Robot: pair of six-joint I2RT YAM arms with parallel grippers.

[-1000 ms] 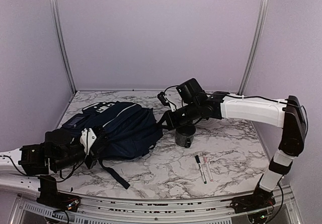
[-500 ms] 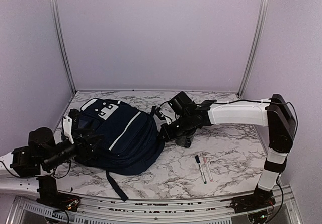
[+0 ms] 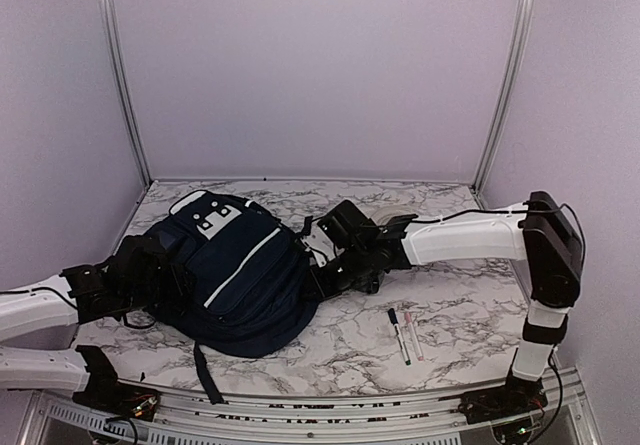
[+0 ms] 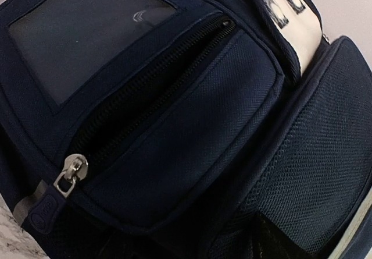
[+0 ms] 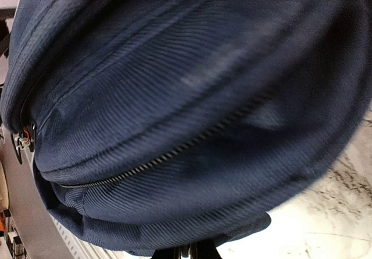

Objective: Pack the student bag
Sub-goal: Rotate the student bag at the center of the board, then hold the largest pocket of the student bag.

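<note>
The student bag (image 3: 240,270), navy with white stripes and a dotted white patch, lies front-up on the left half of the marble table. My left gripper (image 3: 168,271) is pressed against its left side. The left wrist view is filled by the student bag's (image 4: 192,142) zipped pocket and silver zip pull (image 4: 70,174), and my own fingertips show dimly at the bottom edge there. My right gripper (image 3: 322,277) sits at the bag's right edge. In the right wrist view its tips (image 5: 200,251) are shut together on the hem of the student bag (image 5: 174,96), below a closed zip.
Two markers (image 3: 399,335) lie side by side on the table to the right of the bag. A dark cup (image 3: 368,283) is partly hidden behind my right gripper. A black strap (image 3: 205,370) trails toward the front edge. Walls close in the back and sides.
The bag has been turned over, so its front now faces up. My right arm moved toward the front edge. My left arm has drawn back along the bag's left side.
</note>
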